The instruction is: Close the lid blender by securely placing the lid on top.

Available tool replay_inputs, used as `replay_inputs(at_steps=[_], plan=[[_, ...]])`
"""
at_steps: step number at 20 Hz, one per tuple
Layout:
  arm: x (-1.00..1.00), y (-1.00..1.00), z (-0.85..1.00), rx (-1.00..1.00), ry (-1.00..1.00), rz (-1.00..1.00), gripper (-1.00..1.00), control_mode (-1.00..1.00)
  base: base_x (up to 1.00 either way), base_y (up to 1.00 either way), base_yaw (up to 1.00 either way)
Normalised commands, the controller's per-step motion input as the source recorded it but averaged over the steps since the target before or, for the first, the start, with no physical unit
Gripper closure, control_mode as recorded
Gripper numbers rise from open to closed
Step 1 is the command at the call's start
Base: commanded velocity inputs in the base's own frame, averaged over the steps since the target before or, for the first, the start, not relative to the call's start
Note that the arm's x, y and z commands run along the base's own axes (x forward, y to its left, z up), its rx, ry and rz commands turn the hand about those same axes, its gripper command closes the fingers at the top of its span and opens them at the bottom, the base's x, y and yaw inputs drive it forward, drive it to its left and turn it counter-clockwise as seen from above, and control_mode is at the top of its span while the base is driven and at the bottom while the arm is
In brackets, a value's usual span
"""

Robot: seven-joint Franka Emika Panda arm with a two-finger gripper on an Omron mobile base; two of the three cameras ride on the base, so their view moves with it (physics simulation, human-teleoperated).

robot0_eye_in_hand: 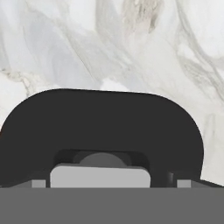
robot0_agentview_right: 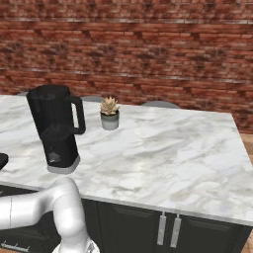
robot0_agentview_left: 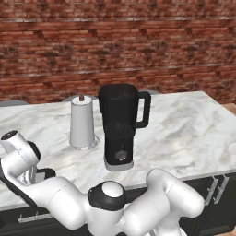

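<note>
The broad white countertop (robot0_agentview_left: 193,133) looked like polished marble, smooth with soft grey veins. The tall black blender (robot0_agentview_left: 119,126) seemed matt dark plastic, its jar slightly translucent, with a duller grey rim at the bottom. The flat black rounded-square lid (robot0_eye_in_hand: 103,127) appeared smooth and matt. The back wall (robot0_agentview_right: 148,54) was rough red brick. The dark cabinet fronts carried pale, metallic-looking handles (robot0_agentview_right: 168,230).

Marble counter (robot0_agentview_left: 193,129) with blender (robot0_agentview_left: 119,126), lid (robot0_eye_in_hand: 105,127), white cylinder (robot0_agentview_left: 82,123), potted succulent (robot0_agentview_right: 109,113).
</note>
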Motion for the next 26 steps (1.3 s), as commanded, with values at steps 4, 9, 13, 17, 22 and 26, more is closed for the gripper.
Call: replay_inputs(at_steps=[4, 9, 13, 17, 22, 26], plan=[[0.13, 0.00, -0.28, 0.00, 0.00, 0.05, -1.00, -1.00, 0.00, 0.00, 0.00], [0.04, -0.03, -0.42, 0.00, 0.00, 0.06, -1.00, -1.00, 0.00, 0.00, 0.00], [0.00, -0.02, -0.46, 0.00, 0.08, 0.08, -1.00, -1.00, 0.00, 0.00, 0.00], [0.00, -0.25, -0.54, 0.00, 0.14, 0.01, -1.00, -1.00, 0.00, 0.00, 0.00], [-0.06, -0.19, -0.73, 0.00, 0.16, 0.00, 1.00, -1.00, 0.00, 0.00, 0.00], [-0.07, -0.18, -0.74, 0.00, 0.12, 0.00, 1.00, -1.00, 0.00, 0.00, 0.00]])
